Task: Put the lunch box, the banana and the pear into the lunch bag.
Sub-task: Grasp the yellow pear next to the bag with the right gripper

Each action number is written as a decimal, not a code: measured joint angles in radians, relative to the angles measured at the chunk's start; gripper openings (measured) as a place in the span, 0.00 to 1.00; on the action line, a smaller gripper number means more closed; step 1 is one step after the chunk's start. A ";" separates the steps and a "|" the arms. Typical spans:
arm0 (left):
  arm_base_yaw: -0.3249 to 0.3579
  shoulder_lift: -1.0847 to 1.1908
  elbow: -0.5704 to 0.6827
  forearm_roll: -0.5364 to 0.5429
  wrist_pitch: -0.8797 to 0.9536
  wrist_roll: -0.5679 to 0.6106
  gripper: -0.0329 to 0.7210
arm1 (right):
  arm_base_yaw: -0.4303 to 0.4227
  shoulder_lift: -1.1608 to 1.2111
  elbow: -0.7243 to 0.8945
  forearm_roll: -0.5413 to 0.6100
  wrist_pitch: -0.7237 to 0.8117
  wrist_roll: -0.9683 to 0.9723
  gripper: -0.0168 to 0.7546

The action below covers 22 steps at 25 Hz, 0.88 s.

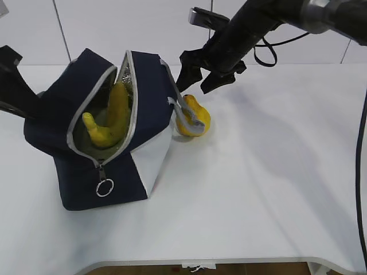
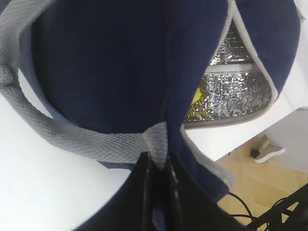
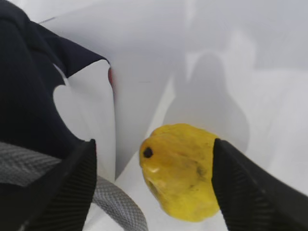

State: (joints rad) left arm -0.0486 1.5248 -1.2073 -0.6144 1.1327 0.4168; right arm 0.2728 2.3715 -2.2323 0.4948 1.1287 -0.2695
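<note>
Right claw (image 1: 195, 75) spread wide, hanging just above the pear (image 1: 194, 116), one finger to each side in the right wrist view, neither touching yet. Left claw (image 2: 159, 166) pressed together on the grey strap handle (image 2: 86, 144) at the left side of the lunch bag (image 1: 92, 183), holding the mouth tilted open. Pear on the table (image 1: 258, 189), tucked against the bag's white side panel, partly draped by the other grey strap (image 1: 186, 112). Banana (image 1: 112, 123) already inside, standing up against the foil lining. Lunch box not visible anywhere; possibly under the banana, impossible to tell.

Risks from here, as a guess: catching that loose strap between finger and pear on closing, then dragging the bag along on lifting. Lumpy, rounded fruit likely to squirt out of a shallow pinch or roll away across the smooth table. Narrow zipper opening partly filled by the banana, so a pear carried in off-centre liable to strike the zip edge and drop outside.
</note>
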 joint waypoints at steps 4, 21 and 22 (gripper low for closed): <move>0.000 0.000 0.000 0.000 0.004 0.000 0.06 | 0.021 0.000 -0.002 -0.029 0.000 0.000 0.77; 0.000 0.000 0.000 0.000 0.014 0.000 0.06 | 0.027 0.010 -0.004 -0.087 -0.002 -0.001 0.77; 0.000 0.000 0.000 0.000 0.014 0.000 0.06 | 0.027 0.010 -0.004 -0.087 -0.006 -0.001 0.77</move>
State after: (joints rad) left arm -0.0486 1.5248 -1.2073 -0.6144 1.1470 0.4168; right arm 0.3003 2.3815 -2.2366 0.4077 1.1223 -0.2708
